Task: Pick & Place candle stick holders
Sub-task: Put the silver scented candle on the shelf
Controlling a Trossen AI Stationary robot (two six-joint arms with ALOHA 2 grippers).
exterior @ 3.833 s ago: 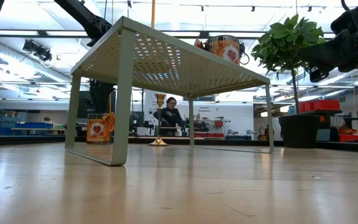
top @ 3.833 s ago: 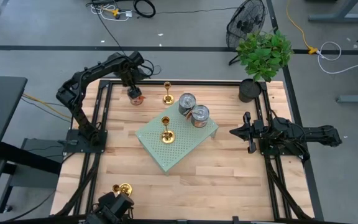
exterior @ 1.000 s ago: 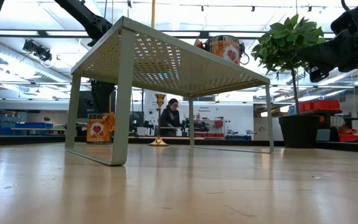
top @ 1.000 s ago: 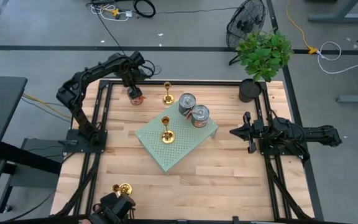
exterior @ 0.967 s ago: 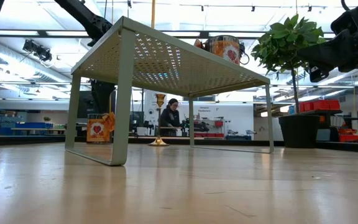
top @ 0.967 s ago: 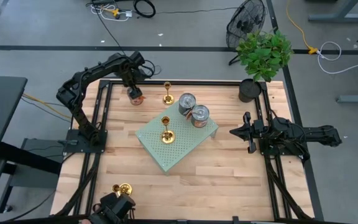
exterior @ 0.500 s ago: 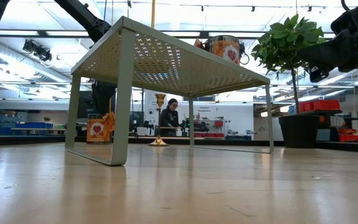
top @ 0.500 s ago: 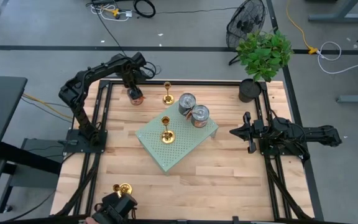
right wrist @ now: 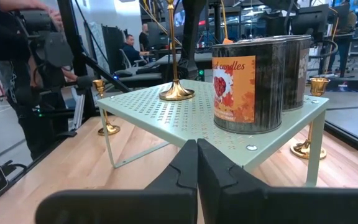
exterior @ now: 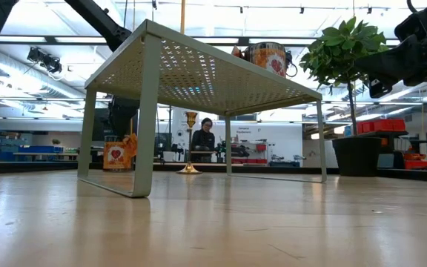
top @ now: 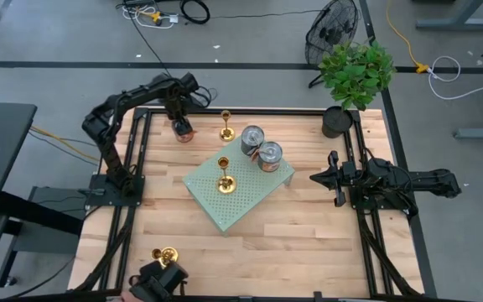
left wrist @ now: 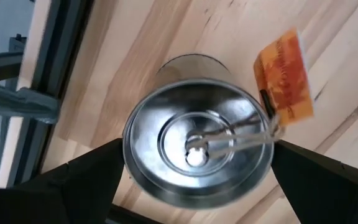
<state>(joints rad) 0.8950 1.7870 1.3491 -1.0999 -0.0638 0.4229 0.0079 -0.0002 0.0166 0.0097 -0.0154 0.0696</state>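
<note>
Three brass candle stick holders stand upright on their round bases. One (top: 225, 127) is on the table near the far edge, one (top: 224, 176) is on the green perforated shelf (top: 250, 201), and one (top: 167, 253) is at the near edge. My left gripper (top: 179, 119) is over a silver tin can (left wrist: 197, 155) at the far left, one finger on each side of it. My right gripper (top: 313, 178) is shut and empty, level above the table's right side, pointing at the shelf. My left gripper comes at the tin can from above, pointing down. Its two fingers (left wrist: 98, 171) are wide open on opposite sides of the can, at about the height of its rim (left wrist: 127, 155). The can stands upright with its bottom on the table (exterior: 117, 157).
Two more labelled cans (top: 261, 148) stand on the shelf's far right corner. A potted plant (top: 350, 80) stands at the far right corner. An orange tag (left wrist: 284, 74) hangs off the can under my left gripper. Black rails (top: 137, 168) run along the table's sides. A person shows beyond the table.
My left arm has shifted a little at its elbow, toward the table's right. Its gripper stays over the can, which stands where it was.
</note>
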